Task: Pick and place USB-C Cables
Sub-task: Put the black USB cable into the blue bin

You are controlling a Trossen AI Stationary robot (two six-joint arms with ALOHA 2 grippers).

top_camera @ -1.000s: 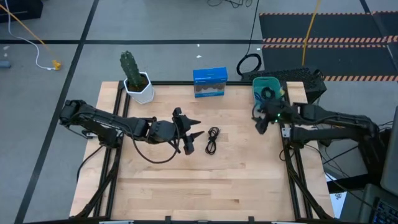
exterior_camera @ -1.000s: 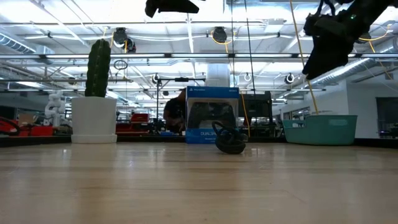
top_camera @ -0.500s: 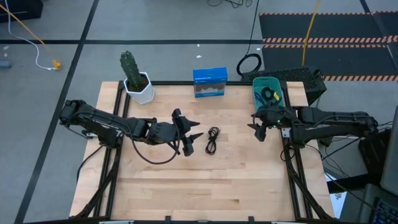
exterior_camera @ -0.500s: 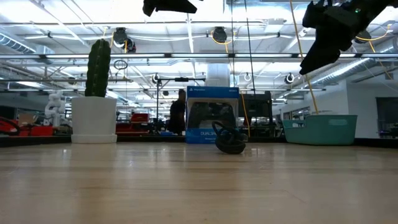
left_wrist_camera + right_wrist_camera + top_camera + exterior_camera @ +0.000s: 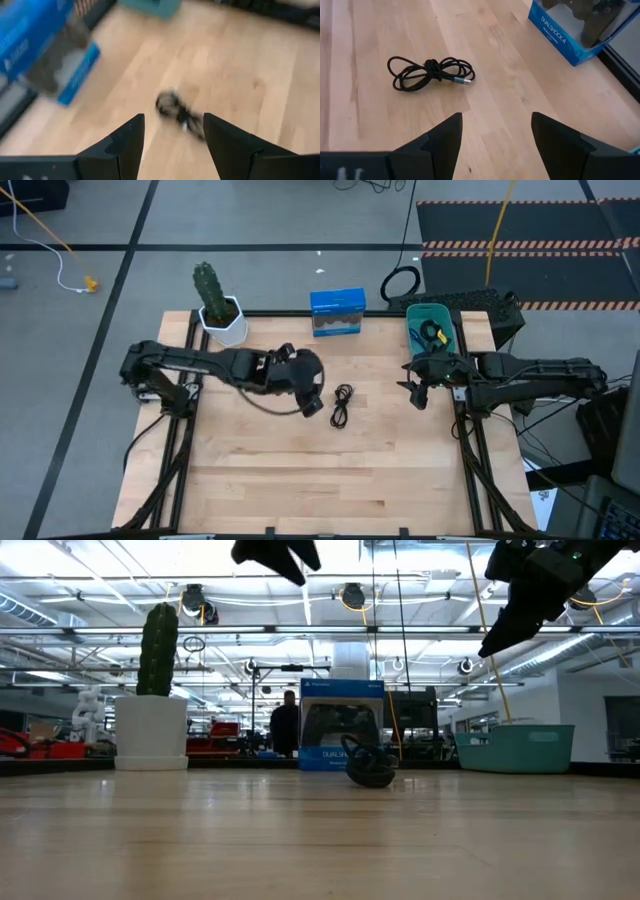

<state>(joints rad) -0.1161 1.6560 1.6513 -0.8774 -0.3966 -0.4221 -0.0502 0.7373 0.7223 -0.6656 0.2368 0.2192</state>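
Black USB-C cable (image 5: 342,404) bundled on the worktop (image 5: 330,470), in front of the blue box (image 5: 337,312). Light, floppy; best pinched at the knotted middle. Left gripper (image 5: 312,394) beside it, right gripper (image 5: 415,388) farther off, both with jaws wide and empty.

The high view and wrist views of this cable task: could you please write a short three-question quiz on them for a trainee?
1. True or false: the black USB-C cable on the table is held by a gripper.
2. Which gripper is nearer that cable? A) left gripper B) right gripper
3. Fill in: the teal bin sits at the table's far ____ corner, as the robot's sides go.

Key
1. False. It lies free on the wood, and both grippers are open and empty.
2. A. The left gripper is just beside it.
3. Right. Cables already lie inside the bin.
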